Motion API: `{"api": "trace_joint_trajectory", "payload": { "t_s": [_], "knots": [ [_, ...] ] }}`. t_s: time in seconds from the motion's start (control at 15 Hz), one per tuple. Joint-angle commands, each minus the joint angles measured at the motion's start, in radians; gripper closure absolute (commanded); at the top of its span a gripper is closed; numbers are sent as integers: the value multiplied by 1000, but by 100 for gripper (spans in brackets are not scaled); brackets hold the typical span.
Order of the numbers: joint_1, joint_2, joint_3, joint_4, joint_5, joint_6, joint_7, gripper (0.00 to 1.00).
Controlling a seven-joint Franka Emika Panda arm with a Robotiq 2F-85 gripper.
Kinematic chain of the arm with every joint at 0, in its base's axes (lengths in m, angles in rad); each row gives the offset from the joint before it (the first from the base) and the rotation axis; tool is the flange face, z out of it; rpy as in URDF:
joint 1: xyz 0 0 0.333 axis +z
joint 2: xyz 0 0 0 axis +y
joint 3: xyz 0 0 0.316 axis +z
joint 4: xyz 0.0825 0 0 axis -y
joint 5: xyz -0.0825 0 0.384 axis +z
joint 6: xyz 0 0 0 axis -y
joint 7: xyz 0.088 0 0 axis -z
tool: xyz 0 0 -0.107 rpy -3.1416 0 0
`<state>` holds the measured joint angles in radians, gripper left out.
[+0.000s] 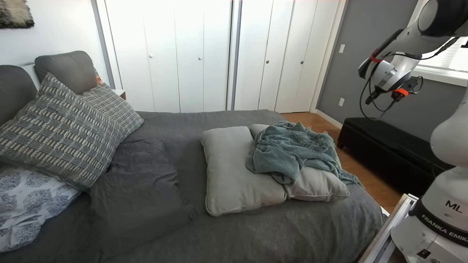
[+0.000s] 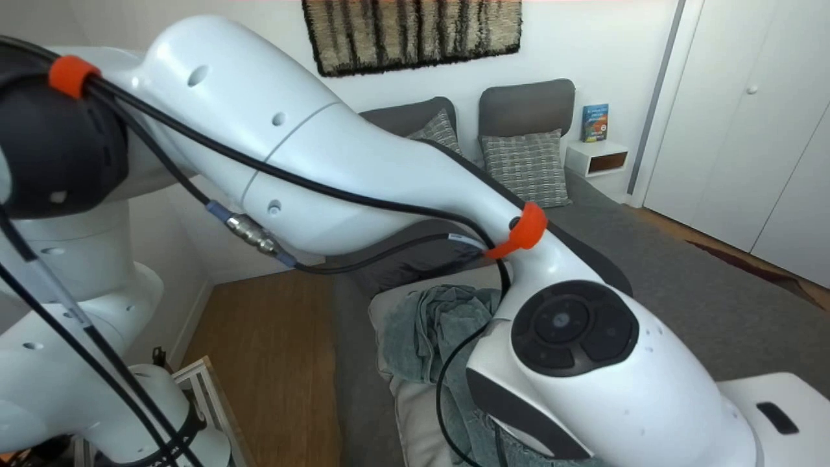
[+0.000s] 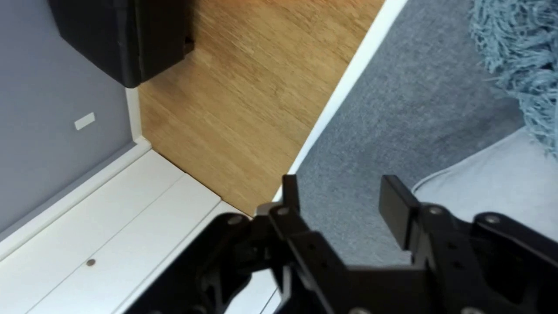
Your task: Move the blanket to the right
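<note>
The blanket [image 1: 289, 151] is blue-green, crumpled and fringed. It lies heaped on two pale grey cushions [image 1: 234, 171] near the foot of the grey bed [image 1: 157, 233]. In an exterior view the arm partly covers the blanket [image 2: 428, 331]. In the wrist view only its fringe [image 3: 518, 56] shows at the upper right edge, outside the jaws. My gripper [image 1: 382, 100] is up in the air, apart from the blanket, towards the bench side. In the wrist view the gripper [image 3: 340, 179] is open with nothing between the fingers; grey bedding shows beyond them.
A black bench [image 1: 387, 153] stands by the grey wall, past a strip of wooden floor [image 3: 244, 100]. Patterned pillows [image 1: 65, 131] lie at the head of the bed. White closet doors [image 1: 190, 54] line the back. A nightstand [image 2: 593, 155] holds a book.
</note>
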<state>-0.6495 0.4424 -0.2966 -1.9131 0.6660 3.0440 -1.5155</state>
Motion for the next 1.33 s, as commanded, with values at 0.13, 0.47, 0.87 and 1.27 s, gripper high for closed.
{"api": "trace_joint_trajectory", "payload": {
  "t_s": [0.13, 0.47, 0.87, 1.27],
  "knots": [
    [234, -64, -139, -66, -186, -303, 353, 3],
    [312, -151, -91, -49, -504, -610, 694, 0],
    [365, -312, 22, -84, -648, -755, 847, 0],
    [421, -483, 93, -155, -622, -844, 892, 0]
  ]
}}
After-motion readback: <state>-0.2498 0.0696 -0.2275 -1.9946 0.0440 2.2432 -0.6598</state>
